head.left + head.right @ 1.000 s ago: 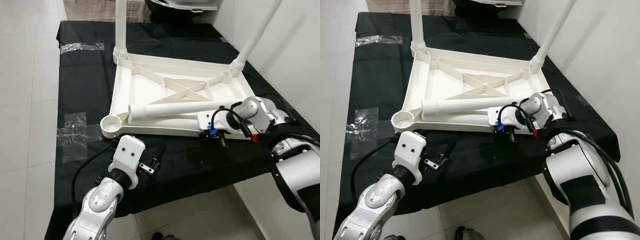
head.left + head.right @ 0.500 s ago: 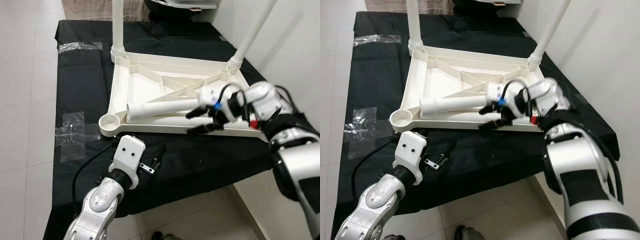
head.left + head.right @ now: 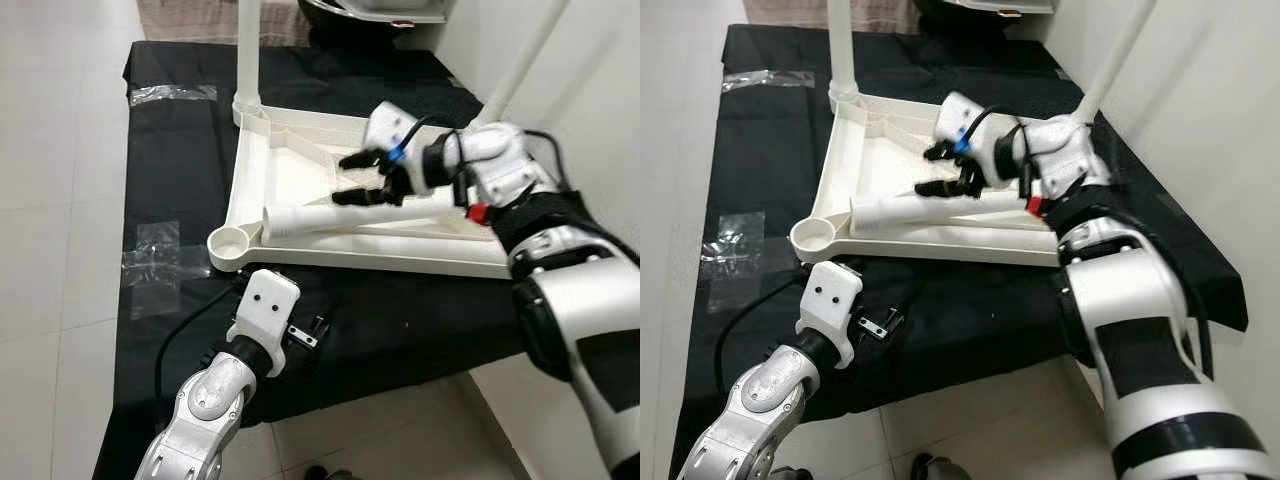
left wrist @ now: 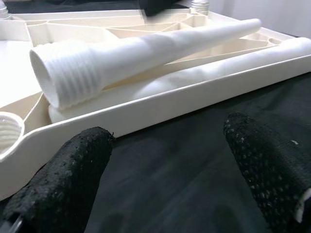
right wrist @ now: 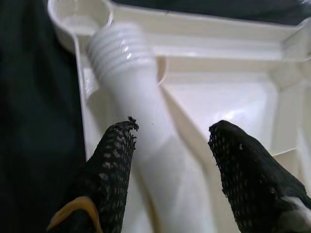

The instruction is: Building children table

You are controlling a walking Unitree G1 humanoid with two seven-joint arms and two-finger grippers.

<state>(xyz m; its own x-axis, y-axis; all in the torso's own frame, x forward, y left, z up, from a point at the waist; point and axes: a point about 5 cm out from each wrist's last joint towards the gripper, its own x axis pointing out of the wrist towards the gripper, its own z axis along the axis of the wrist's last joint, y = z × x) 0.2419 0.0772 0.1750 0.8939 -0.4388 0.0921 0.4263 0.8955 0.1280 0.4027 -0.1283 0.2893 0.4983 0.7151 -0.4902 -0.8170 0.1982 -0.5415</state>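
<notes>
A white plastic tabletop (image 3: 380, 262) lies upside down on a black cloth. Two legs stand upright in its far corners (image 3: 247, 50) (image 3: 520, 60). The near left corner socket (image 3: 230, 243) has nothing in it. A loose leg (image 3: 320, 214) with a threaded end (image 4: 63, 73) lies across the tabletop, with a second white tube beside it (image 4: 204, 68). My right gripper (image 3: 348, 178) hovers open just above the loose leg (image 5: 141, 97), one finger on each side. My left gripper (image 4: 165, 170) hovers open over the cloth in front of the near rim.
The black cloth (image 3: 180, 170) covers a low platform, with clear tape patches (image 3: 150, 265) (image 3: 170, 93) on its left side. White tile floor (image 3: 50, 200) lies to the left and a wall (image 3: 600, 90) to the right. A cable (image 3: 185, 325) trails from my left arm.
My right gripper has left the tabletop's near right rim, risen and swung a little to the left over the loose leg, fingers now spread. The left arm stays put.
</notes>
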